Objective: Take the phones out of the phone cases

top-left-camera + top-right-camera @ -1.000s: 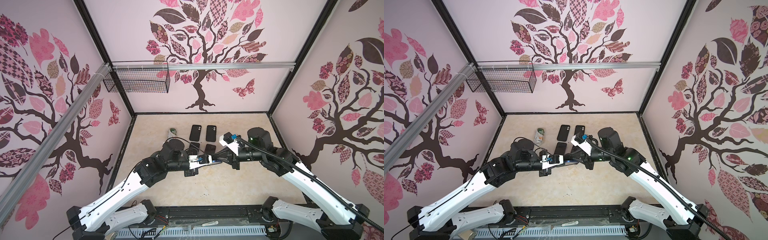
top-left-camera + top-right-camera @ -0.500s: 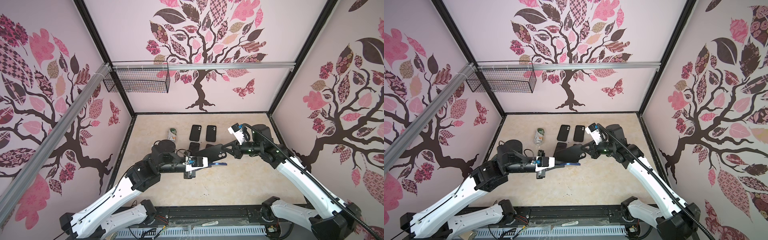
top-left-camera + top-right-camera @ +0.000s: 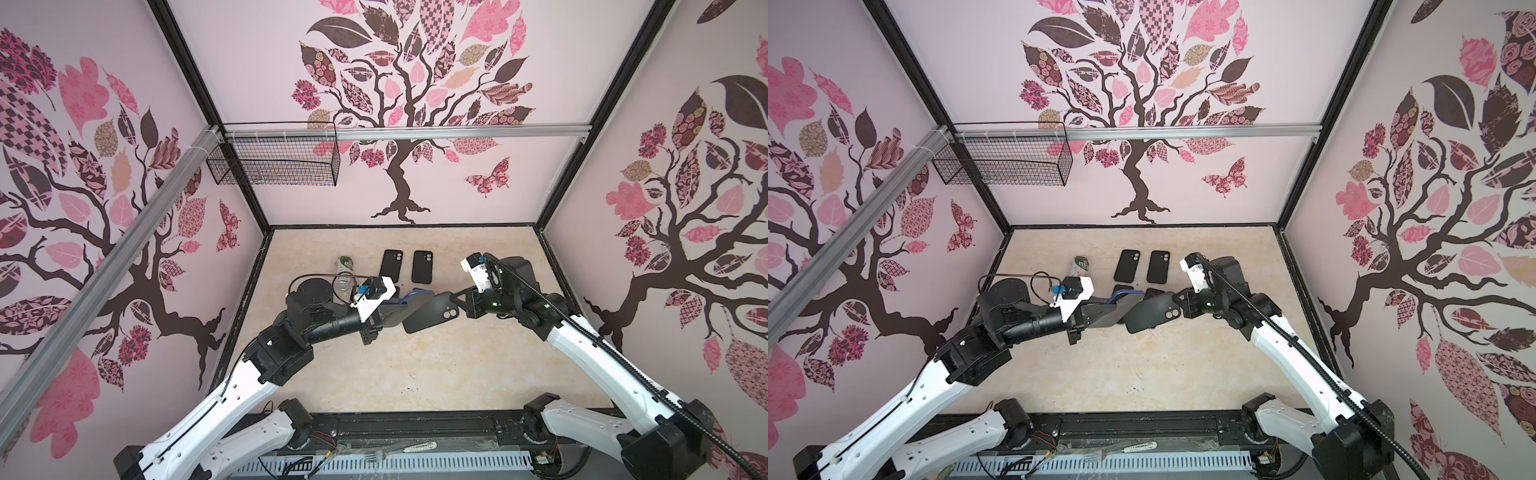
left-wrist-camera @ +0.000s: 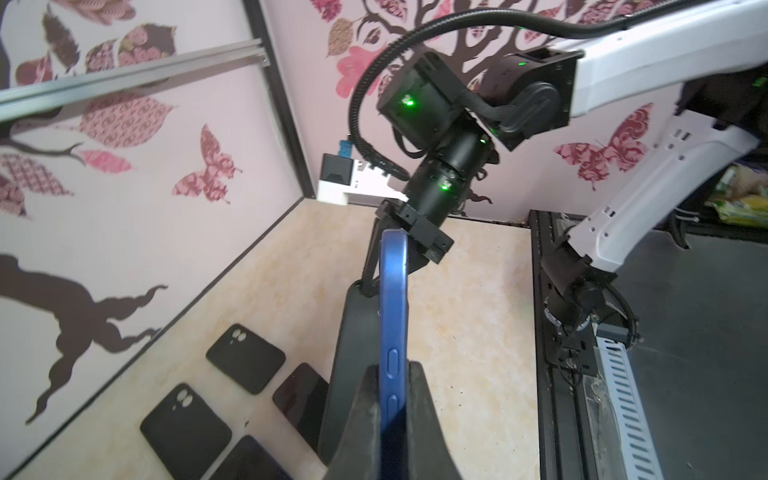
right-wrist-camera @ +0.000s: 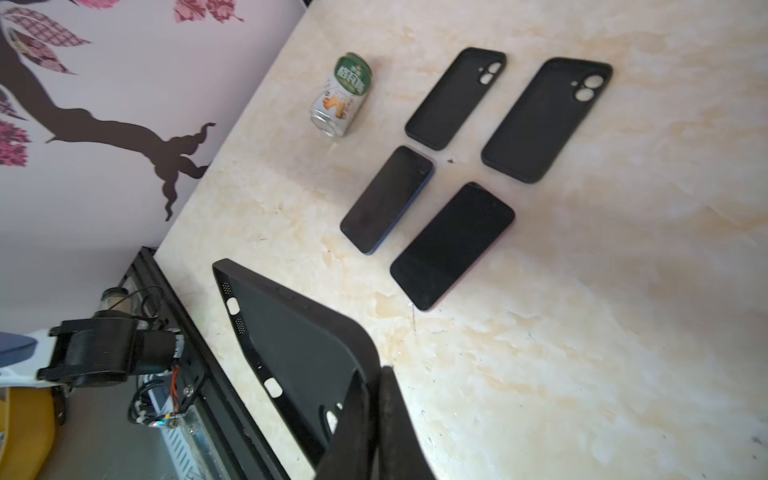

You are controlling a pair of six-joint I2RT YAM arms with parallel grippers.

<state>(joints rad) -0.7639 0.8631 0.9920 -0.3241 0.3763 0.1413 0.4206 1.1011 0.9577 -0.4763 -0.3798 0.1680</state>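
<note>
Left hand [image 4: 392,376] clamped on blue phone [image 4: 392,291]; right hand [image 5: 376,386] pinching case [image 5: 291,332], now empty, by one corner. Risk: shallow pinch slips and the case drops onto desk [image 5: 582,332].

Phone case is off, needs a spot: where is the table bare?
Bare: the near half of the table, between both arms and the front rail. Crowded: far middle, with the can, two empty cases and two phones.

blue phone [image 4: 392,324] edge-on in jaws, case [image 4: 353,353] beside
</note>
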